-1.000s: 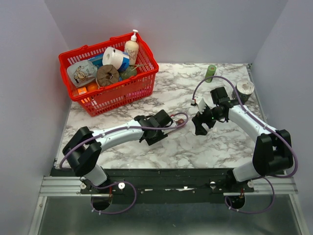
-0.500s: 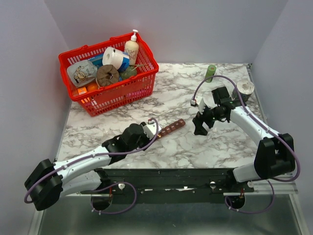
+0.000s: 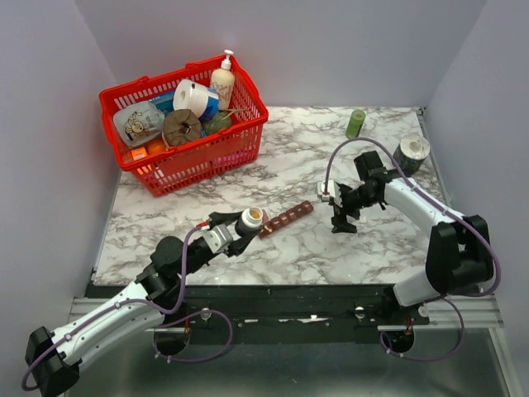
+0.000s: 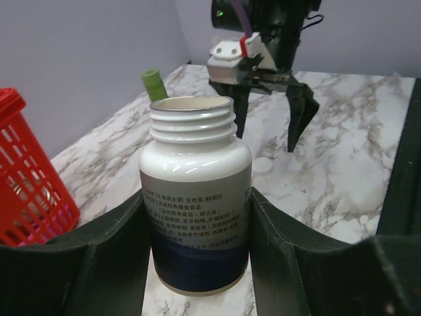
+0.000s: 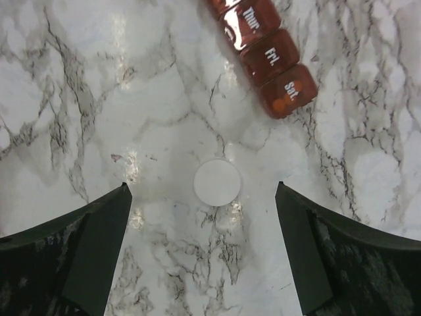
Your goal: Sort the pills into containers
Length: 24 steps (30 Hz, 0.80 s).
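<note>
**Left arm draws back with open pill bottle, uncovering the strip**

The left arm (image 3: 157,269) has pulled back toward the near edge of the surface (image 3: 297,248) within the last second. A moment ago it lay stretched over the middle and hid some of the containers (image 3: 285,219). It now reaches in low from the near-left corner with its wrist raised. Its jaws are closed on the sides of a white pill bottle (image 3: 250,219), which stands roughly upright, cap off, mouth upward, just beside the strip's near-left end.

The dark red-brown strip lies uncovered, slanting across the middle of the surface. Its lids look shut but for an open one at the near-left end, and the right wrist camera reads the last ones as Thur, Fri and Sat. Small orange shapes seem to show through the Sat lid. With the bottle lifted and the strip exposed, pouring looks near, and a lid is already open.

The right arm (image 3: 413,198) has edged slightly left. Its forearm is bent inward and the wrist points down at a slant. Its jaws are spread wide and empty, on either side of a flat white disc (image 5: 218,182) lying just beside the strip's Sat end; whether the disc is a cap or a seal is unclear.
</note>
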### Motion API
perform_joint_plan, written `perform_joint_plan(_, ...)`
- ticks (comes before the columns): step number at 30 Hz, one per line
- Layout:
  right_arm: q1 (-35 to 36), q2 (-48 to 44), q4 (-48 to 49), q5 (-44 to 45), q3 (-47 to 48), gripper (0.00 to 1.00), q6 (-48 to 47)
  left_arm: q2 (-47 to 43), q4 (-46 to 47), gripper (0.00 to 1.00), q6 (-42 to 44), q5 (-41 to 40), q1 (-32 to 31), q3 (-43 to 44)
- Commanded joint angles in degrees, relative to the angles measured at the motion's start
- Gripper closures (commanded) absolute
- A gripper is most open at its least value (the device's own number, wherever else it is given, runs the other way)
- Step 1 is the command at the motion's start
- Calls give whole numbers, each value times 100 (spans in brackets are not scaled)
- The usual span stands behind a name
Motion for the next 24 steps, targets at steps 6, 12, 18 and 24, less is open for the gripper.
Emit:
perform_joint_plan(6, 322, 342, 860, 1039, -579, 5, -775, 87, -490, 100, 528, 1176, 41, 361)
perform_joint_plan(12, 516, 668, 1106, 1329, -579, 11, -591, 219, -710, 100, 572, 1387, 41, 467)
perform_joint_plan(18, 525, 914, 948, 1399, -360, 20, -450, 255, -736, 100, 572, 1405, 41, 494)
perform_joint_plan(24, 604, 1116, 720, 1601, -149, 39, -283, 316, -763, 100, 563, 1423, 41, 538)
